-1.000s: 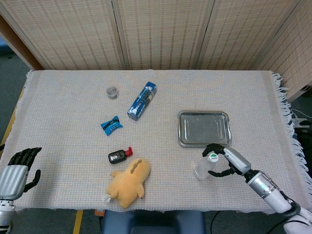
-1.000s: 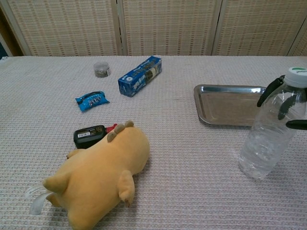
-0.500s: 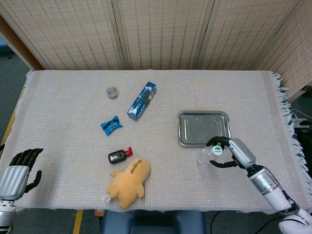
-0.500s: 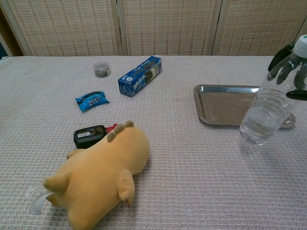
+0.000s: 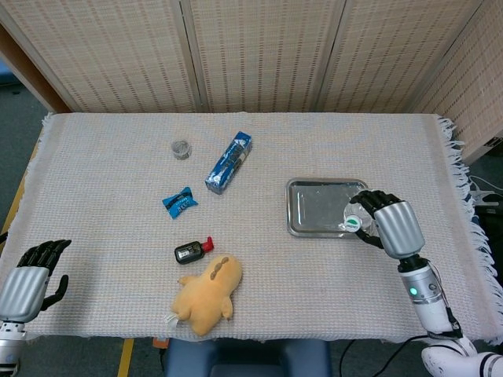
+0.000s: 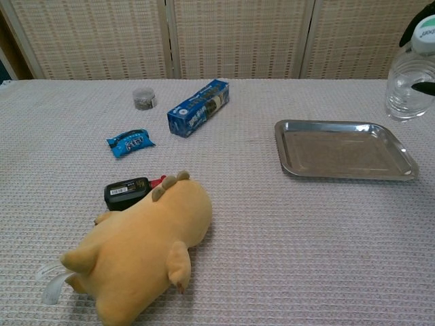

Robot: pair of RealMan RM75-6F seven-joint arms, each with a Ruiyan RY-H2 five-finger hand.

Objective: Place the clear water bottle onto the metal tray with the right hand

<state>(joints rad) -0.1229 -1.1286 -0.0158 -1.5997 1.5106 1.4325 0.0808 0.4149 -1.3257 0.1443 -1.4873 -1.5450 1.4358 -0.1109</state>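
My right hand [image 5: 389,224] grips the clear water bottle [image 6: 410,80] near its white-and-green cap [image 5: 354,223] and holds it in the air. In the head view the bottle hangs over the right front corner of the metal tray [image 5: 314,206]. The chest view shows the bottle high at the right edge, above the tray [image 6: 340,151], with only dark fingertips [image 6: 406,34] of that hand showing. The tray is empty. My left hand [image 5: 31,279] is at the table's front left corner, fingers half open, holding nothing.
On the left half of the cloth lie a yellow plush toy [image 5: 208,293], a black bottle with a red cap [image 5: 191,251], a blue snack packet [image 5: 179,202], a blue box [image 5: 229,162] and a small round tin [image 5: 181,148].
My right hand has lifted the bottle off the cloth in front of the tray and carried it up and back, over the tray's right front corner. The left hand has stayed put.
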